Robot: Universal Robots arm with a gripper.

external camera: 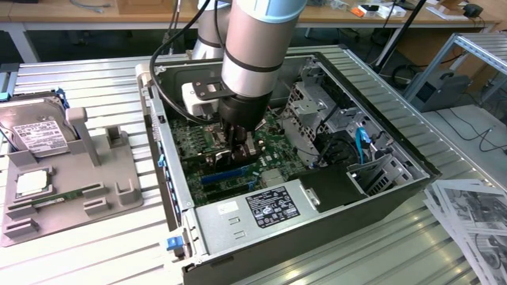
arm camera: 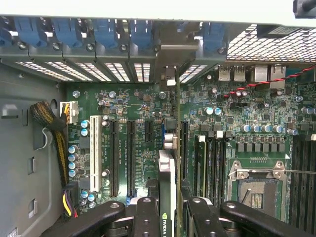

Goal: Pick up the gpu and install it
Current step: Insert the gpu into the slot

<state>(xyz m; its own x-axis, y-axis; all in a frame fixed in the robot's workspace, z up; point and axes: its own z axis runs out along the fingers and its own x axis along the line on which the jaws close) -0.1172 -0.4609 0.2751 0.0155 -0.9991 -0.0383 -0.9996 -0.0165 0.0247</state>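
gpu gripped edge-on inside claw — upright over motherboard

The gpu stands on edge inside the open computer case, a thin card clamped between the fingers. It sits over the motherboard's expansion slots, with its silver bracket end toward the rear slot openings.
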